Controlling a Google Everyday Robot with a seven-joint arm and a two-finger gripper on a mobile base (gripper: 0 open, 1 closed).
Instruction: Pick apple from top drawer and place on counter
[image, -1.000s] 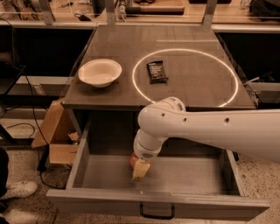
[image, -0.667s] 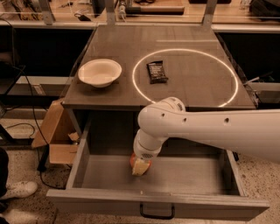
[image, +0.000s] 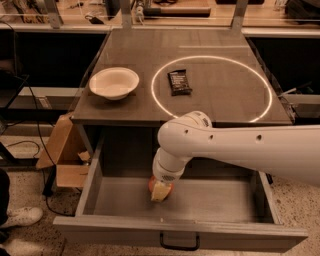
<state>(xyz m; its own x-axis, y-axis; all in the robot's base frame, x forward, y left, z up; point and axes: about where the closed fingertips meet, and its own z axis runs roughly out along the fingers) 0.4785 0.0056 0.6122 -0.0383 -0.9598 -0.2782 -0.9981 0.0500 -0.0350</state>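
Observation:
The top drawer is pulled open below the counter, its black handle at the front. My white arm reaches from the right down into the drawer. My gripper points down at the drawer floor, left of the middle. The red apple shows only as a small red patch on either side of the pale fingertip, right at the gripper. The rest of the apple is hidden behind the gripper.
On the counter stand a white bowl at the left and a dark snack bar wrapper inside the white circle. A cardboard box sits on the floor left of the drawer. A shoe is at the lower left.
The gripper has stayed at the apple in the drawer, shifting only slightly. Nothing else has moved.

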